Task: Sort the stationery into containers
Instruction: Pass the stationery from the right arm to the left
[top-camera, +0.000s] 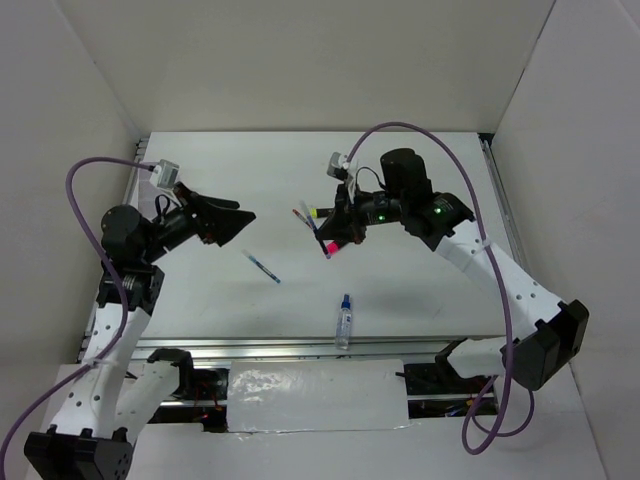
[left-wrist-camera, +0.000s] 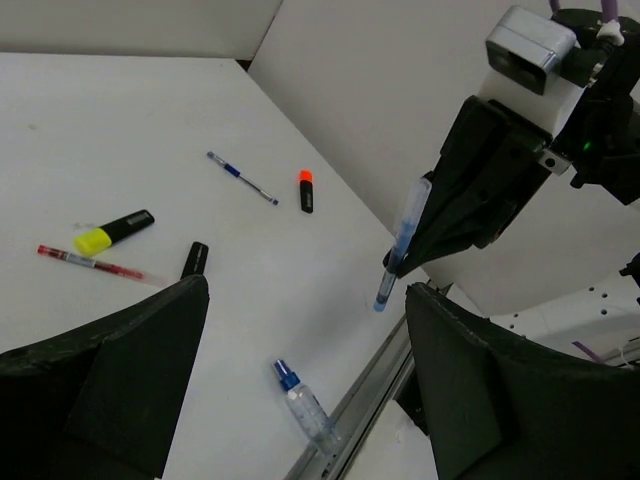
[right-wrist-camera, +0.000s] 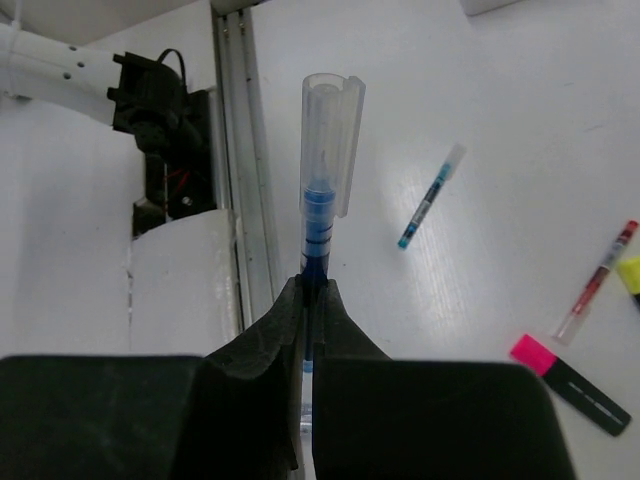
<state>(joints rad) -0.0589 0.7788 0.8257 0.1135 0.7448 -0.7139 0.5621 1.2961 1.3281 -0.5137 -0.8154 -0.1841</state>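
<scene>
Gripping a capped blue pen (right-wrist-camera: 322, 170) around its middle, your right jaws hold it above the table (top-camera: 200, 300); your left jaws stand wide apart, empty. A second blue pen (top-camera: 262, 267) and the bottle (top-camera: 344, 322) lie between the arms.

Even white light is filling the views, bouncing off the walls (top-camera: 300, 60), and the desk (top-camera: 420, 290) is glowing bright, nearly washing out in the right wrist view. Shadows are lying soft and faint. The left claw (left-wrist-camera: 305, 290) is looming dark and blurred at its view's near edge. The right claw (right-wrist-camera: 308, 288) is blurring likewise, while the blue pen (right-wrist-camera: 318, 200) is catching slight glare on its clear cap.
</scene>
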